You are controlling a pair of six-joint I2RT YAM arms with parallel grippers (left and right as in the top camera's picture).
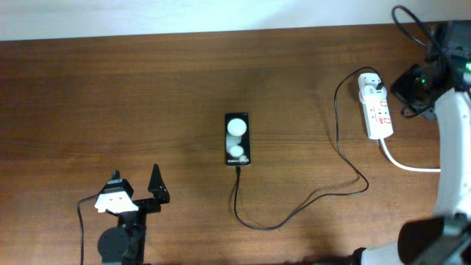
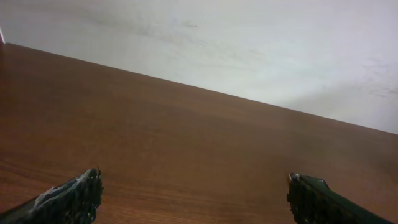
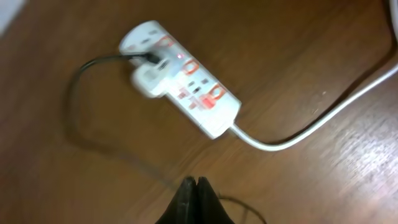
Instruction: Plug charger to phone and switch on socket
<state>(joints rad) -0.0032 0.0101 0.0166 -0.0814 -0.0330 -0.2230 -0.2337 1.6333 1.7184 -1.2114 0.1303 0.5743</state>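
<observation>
From overhead, one phone [image 1: 238, 139], one charger [image 1: 236, 195], one socket [image 1: 375, 105] and two arms are counted on the brown tabletop [image 1: 110, 88]. The phone is laid flat near the middle of the tabletop, black, with two white round blobs and a line of small white text on its face. The charger's thin black cable is met by the phone's near short end, is looped toward the near edge, and is led up to the socket by the far right corner, where its white plug adapter [image 1: 372, 90] is seated. The left gripper [image 1: 136, 184] is held by the near edge, toward the left corner, its jaws spread and nothing between them. The right arm [image 1: 455, 140] is reached along the right edge to just beside the socket. In the left wrist view, the two dark fingers [image 2: 74, 196] are seen wide apart over bare wood, with a pale wall [image 2: 249, 43] beyond the far edge. In the right wrist view, which is blurred, the right gripper [image 3: 196, 184] is seen pressed closed on nothing, held above the wood near the socket. The socket is shown as a white oblong with red markings, one adapter plugged in, and one thick white cord [image 3: 311, 127] trailing from its end; the switch position cannot be told.
</observation>
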